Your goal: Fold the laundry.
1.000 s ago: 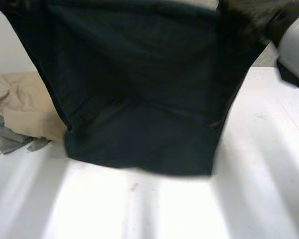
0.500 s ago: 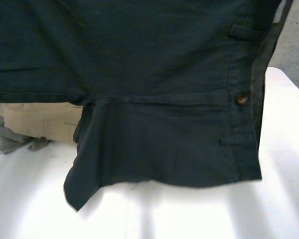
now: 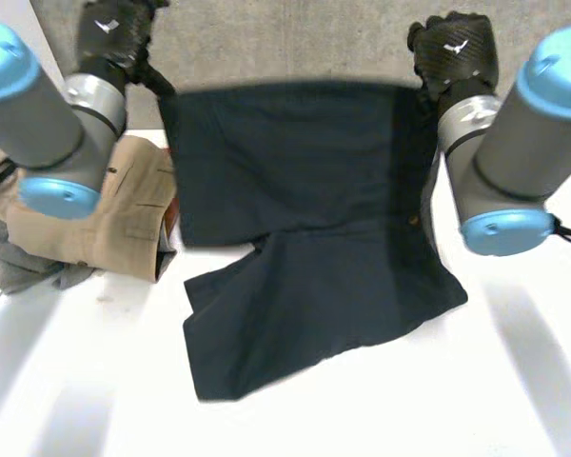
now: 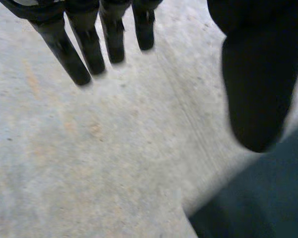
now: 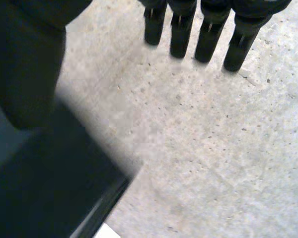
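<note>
Left hand [image 3: 114, 29] and right hand [image 3: 452, 48] both open, holding nothing; dark navy cloth shorts [image 3: 305, 238] look soft, floppy, so pinch the far corners.

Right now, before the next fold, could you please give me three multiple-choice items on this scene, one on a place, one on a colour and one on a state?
1. Where does the tan garment lie relative to the shorts?
A. On top of them.
B. Beside them, on the robot's left.
C. Beside them, on the robot's right.

2. What colour are the shorts?
A. Red.
B. White.
C. Dark, near black.

3. How are the left robot hand's fingers?
A. Curled round cloth.
B. Straight, holding nothing.
C. Buried under cloth.

Answers:
1 B: the head view shows the tan garment at the shorts' left edge.
2 C: they stand out dark against the white table.
3 B: its wrist view shows straight fingers over bare wall.
</note>
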Action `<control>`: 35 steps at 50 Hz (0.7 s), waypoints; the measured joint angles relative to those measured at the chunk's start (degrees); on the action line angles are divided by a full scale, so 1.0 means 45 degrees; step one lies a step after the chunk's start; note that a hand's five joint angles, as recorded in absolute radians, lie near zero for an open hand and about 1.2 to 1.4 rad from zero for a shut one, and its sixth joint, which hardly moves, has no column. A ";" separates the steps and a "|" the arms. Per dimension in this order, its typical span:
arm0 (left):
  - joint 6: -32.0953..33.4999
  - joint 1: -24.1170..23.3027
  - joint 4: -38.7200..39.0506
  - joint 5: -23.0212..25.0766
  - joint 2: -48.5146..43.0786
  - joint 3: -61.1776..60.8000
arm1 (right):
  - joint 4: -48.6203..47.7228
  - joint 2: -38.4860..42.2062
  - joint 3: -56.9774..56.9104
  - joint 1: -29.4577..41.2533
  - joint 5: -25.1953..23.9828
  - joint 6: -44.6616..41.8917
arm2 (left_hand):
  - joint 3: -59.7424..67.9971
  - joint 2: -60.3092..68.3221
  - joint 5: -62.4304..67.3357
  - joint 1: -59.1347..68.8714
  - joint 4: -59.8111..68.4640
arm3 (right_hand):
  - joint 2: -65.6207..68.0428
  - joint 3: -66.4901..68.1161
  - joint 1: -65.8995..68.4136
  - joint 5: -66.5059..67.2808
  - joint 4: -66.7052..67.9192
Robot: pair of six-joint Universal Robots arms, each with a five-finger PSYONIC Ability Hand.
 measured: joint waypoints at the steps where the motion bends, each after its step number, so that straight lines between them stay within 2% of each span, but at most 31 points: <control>1: 0.0244 -0.0088 0.0050 0.0059 -0.0281 0.0131 | -0.0222 0.0292 -0.0098 0.0059 0.0134 -0.0407 | -0.2867 -0.2812 -0.2675 -0.1985 -0.2834 | -0.1326 -0.1353 -0.1308 -0.1256 -0.1402; 3: 0.0609 -0.0210 0.0043 0.0079 -0.0516 0.0217 | -0.0275 0.0564 -0.0215 0.0119 0.0276 -0.0928 | -0.3195 -0.3176 -0.2906 -0.1985 -0.3161 | -0.2246 -0.2569 -0.2010 -0.2209 -0.2588; 10: 0.1455 -0.0420 -0.0210 -0.0272 0.0335 -0.1002 | 0.1362 -0.0059 0.0106 0.0014 0.0058 -0.1554 | -0.3197 -0.3203 -0.2906 -0.1985 -0.3162 | -0.2284 -0.2646 -0.2010 -0.2209 -0.2704; 19: 0.2219 -0.0968 -0.1218 -0.0486 0.3912 -0.5912 | 0.5822 -0.2274 0.2418 -0.0700 -0.2137 -0.1939 | -0.3197 -0.3220 -0.2907 -0.1985 -0.3161 | -0.2193 -0.2552 -0.1941 -0.2138 -0.2618; 24: 0.2782 -0.1943 -0.2410 -0.0515 0.6072 -0.9273 | 0.7443 -0.3256 0.4502 -0.1359 -0.3387 -0.2811 | -0.3189 -0.3203 -0.2907 -0.1942 -0.3146 | 0.0045 -0.0199 0.0252 0.0075 -0.0344; 28: 0.3059 -0.2832 -0.3067 -0.0523 0.7247 -1.1424 | 0.7575 -0.3685 0.6073 -0.1836 -0.4149 -0.3539 | -0.3018 -0.2919 -0.2758 -0.1490 -0.2978 | 0.1236 0.0884 0.1403 0.1266 0.0825; 29: 0.3101 -0.3087 -0.3178 -0.0524 0.7502 -1.1969 | 0.7446 -0.3753 0.6516 -0.1967 -0.4370 -0.3736 | -0.1940 -0.1727 -0.1700 -0.0158 -0.1756 | 0.1346 0.0970 0.1494 0.1371 0.0934; 35: 0.3091 -0.4341 -0.3263 -0.0566 0.8268 -1.4178 | 0.5703 -0.3822 0.8749 -0.2699 -0.5589 -0.4629 | -0.0510 -0.0416 -0.0286 0.1035 -0.0289 | 0.1427 0.1071 0.1542 0.1532 0.1034</control>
